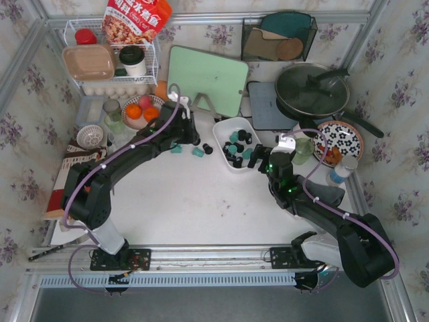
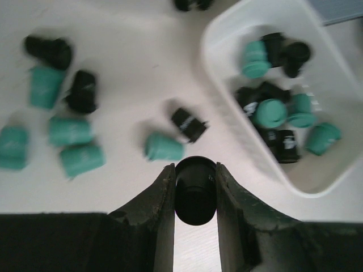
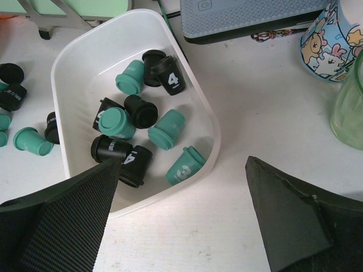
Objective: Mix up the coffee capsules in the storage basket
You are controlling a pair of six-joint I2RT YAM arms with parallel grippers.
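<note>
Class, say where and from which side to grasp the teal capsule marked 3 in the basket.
Probably from above, pinching across the teal capsule mid-body: it lies on its side, and the basket walls block any sideways approach.

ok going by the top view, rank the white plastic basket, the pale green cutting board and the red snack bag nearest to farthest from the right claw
From the right claw:
1. white plastic basket, just left of it
2. pale green cutting board, behind the basket
3. red snack bag, back left corner
</note>
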